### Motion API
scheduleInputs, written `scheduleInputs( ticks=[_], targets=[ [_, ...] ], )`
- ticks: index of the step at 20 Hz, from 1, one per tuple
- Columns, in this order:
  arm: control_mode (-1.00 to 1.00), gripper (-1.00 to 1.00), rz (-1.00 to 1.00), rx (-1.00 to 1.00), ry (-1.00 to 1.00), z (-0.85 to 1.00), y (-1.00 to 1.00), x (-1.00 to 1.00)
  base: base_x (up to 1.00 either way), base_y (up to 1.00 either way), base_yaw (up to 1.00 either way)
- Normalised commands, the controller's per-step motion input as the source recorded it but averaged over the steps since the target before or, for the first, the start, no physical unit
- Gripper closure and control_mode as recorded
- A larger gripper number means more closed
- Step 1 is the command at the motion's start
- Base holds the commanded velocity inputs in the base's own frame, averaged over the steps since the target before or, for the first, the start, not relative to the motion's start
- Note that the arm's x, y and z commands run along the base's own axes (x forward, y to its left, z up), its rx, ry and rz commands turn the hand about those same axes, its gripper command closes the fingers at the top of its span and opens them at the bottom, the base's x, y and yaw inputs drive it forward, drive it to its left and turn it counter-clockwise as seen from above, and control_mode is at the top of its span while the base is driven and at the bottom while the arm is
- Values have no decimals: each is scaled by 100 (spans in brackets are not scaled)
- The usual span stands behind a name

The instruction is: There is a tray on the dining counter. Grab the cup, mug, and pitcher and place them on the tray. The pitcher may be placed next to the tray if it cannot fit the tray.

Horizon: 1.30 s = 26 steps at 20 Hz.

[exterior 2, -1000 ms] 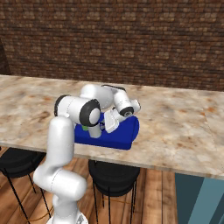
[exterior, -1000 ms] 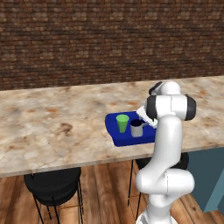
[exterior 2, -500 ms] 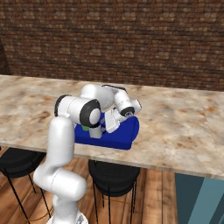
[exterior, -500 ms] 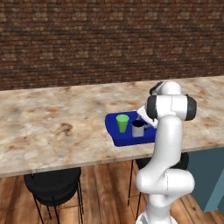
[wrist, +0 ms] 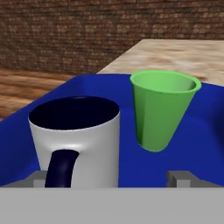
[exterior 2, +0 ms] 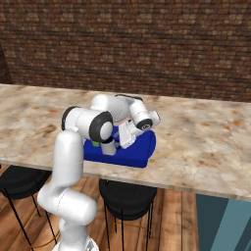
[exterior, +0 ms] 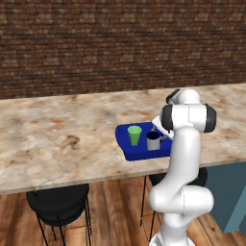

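Dining counter (exterior: pixel 62 139): mug (exterior: pixel 153 141), cup (exterior: pixel 134 135) upright on tray (exterior: pixel 126 150).

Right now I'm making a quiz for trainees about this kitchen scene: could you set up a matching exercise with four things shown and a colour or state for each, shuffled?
Things:
1. small tapered handleless cup
2. light grey cylindrical mug
3. flat rectangular tray with a low rim
4. robot's pincer

Descriptions:
A. bright blue, carrying two vessels
B. open, close behind the mug
C. bright green, upright
D. dark navy handle, dark inside

Pairs: 1-C, 2-D, 3-A, 4-B
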Motion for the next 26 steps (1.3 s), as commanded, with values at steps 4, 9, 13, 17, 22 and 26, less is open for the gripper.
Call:
scheduleInputs(
  ticks=[4,9,13,17,22,26],
  targets=[
    [-100,-100,0,0,0,6,-2,-13,0,0,0],
    [-100,-100,8,-1,0,0,0,-21,0,0,0],
    [-100,-100,2,0,1,9,-1,-13,0,0,0],
    [-100,-100,0,0,0,21,-11,-21,0,0,0],
    [-100,-100,-5,0,0,18,-20,-34,0,0,0],
    [-100,-100,-30,0,7,25,-26,-41,0,0,0]
  ],
)
